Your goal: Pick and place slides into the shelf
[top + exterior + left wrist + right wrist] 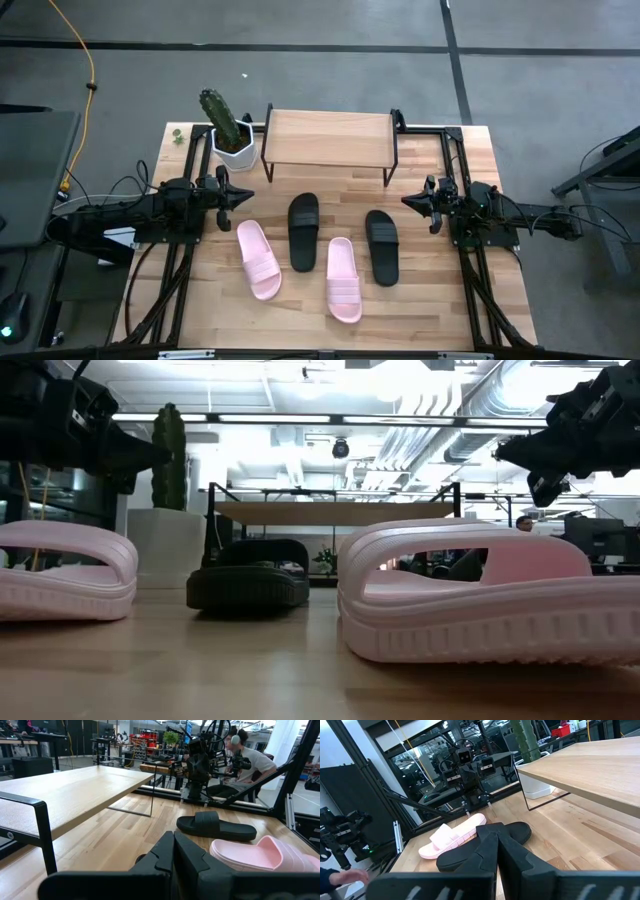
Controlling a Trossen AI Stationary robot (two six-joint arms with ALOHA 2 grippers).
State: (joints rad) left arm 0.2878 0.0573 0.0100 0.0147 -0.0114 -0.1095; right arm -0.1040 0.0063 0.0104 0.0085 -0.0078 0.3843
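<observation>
Four slides lie sole-down on the wooden table in front of the shelf: a pink one, a black one, a second pink one and a second black one. The shelf stands on thin black legs at the table's far edge. My left gripper hangs level above the table's left side, shut and with nothing in it; its fingers point toward the slides. My right gripper hangs likewise at the right side, shut, above the table and right of the black slide.
A white pot with a cactus stands just left of the shelf. Black frame rails run along the table's left and right sides. A person with headphones sits beyond the table's right side. Bare board lies along the near edge.
</observation>
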